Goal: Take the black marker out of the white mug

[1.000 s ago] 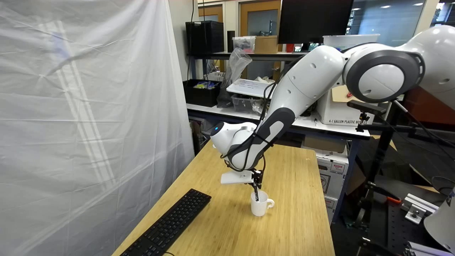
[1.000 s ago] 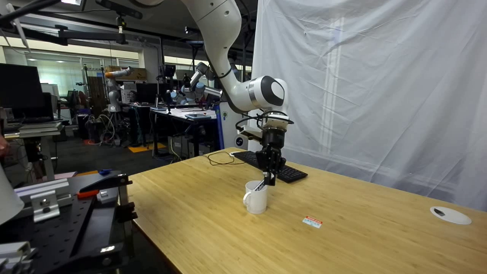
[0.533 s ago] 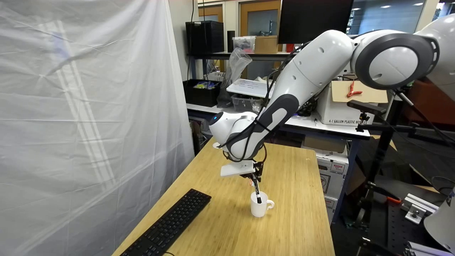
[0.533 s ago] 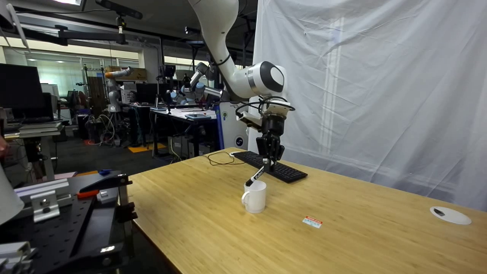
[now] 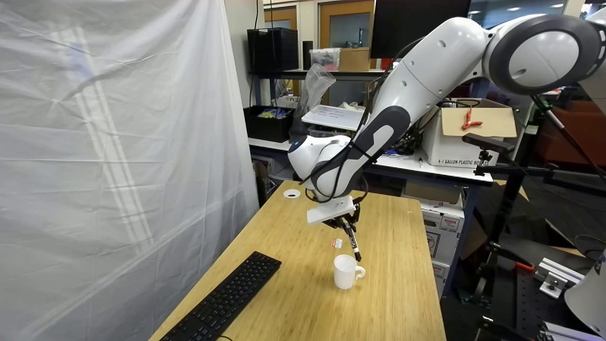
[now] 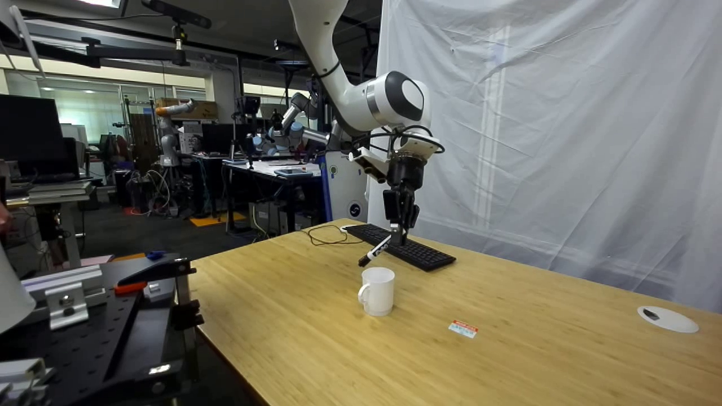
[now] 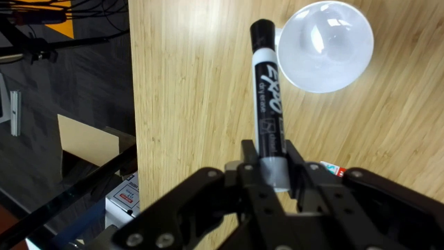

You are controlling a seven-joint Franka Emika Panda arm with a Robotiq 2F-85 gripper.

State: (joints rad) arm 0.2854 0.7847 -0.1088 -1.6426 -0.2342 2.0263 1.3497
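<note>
Hand [image 7: 273, 166] is clamped on the black marker [image 7: 267, 100], pinching its white rear end from both sides. Black cap end sticks out past the grip; "EXPO" and "dry erase" print readable in the wrist view. Marker is tilted, cap end lowest.

Marker is out of the white mug [image 6: 377, 291]: in an exterior view the cap [image 6: 365, 261] hangs in the air above the rim, apart from it. Wrist view has the cap just beside the mug opening, hiding most of the handle.

Mug sits upright on the counter [image 6: 316, 338]. In an exterior view the mug [image 5: 344, 272] has its handle toward the picture's right.

Rest of the counter: red-and-white label [image 6: 463, 329] lying flat, apart from the mug, partly behind the hand in the wrist view. Black keyboard [image 5: 222, 300] along the curtain-side edge, thin cable [image 6: 330, 241] looped by one end. White disc [image 6: 668, 319] with a dark patch, well apart from the mug, in both exterior views.

White arm [image 5: 426, 76] reaches down to the hand. White curtain [image 5: 118, 166] hangs alongside the counter. Shelf [image 5: 402, 163] behind carries a box [image 5: 454, 149], red tool [image 5: 471, 124] on its flap.
</note>
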